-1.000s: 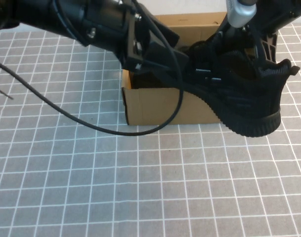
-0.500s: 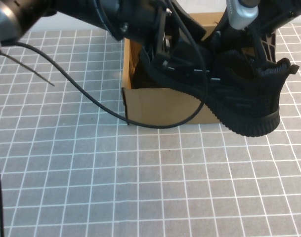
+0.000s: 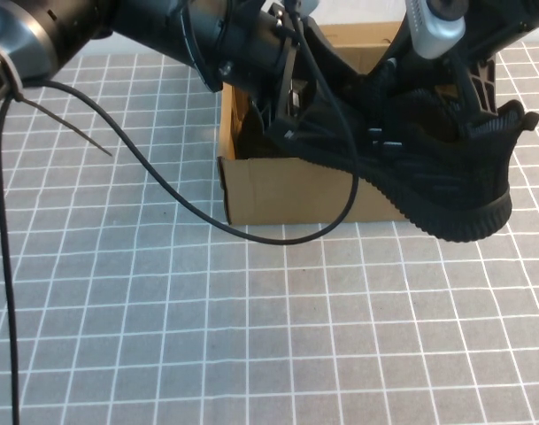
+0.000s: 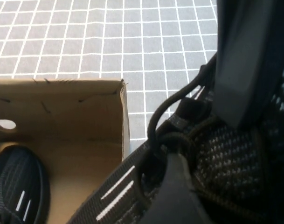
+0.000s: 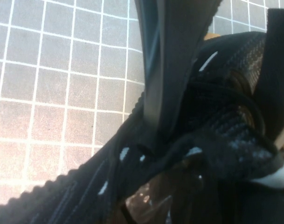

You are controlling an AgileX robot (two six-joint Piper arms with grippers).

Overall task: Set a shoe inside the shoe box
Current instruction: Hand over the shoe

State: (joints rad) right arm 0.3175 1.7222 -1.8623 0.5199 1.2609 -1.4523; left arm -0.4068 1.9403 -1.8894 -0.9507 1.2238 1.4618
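Note:
The shoe point(image 3: 437, 177), a black knit sneaker with white dashes, hangs tilted over the brown shoe box point(image 3: 287, 190). Its toe end is above the box. Its heel sticks out past the near wall on the right. My left gripper point(image 3: 296, 115) is part open at the shoe's front lace area, which shows in the left wrist view point(image 4: 225, 172). My right gripper point(image 3: 402, 97) is shut on the shoe's collar, seen in the right wrist view point(image 5: 225, 126). A second look-alike shoe point(image 4: 18, 186) lies inside the box by its wall point(image 4: 62, 107).
The box stands at the back of a grey mat with a white grid point(image 3: 251, 336). The left arm's black cable point(image 3: 163, 190) loops down in front of the box's near left corner. Both arms crowd the space above the box.
The left arm has moved slightly down and across over the box's left end, and its cable loop has shifted. The shoe's heel has moved slightly right and up.

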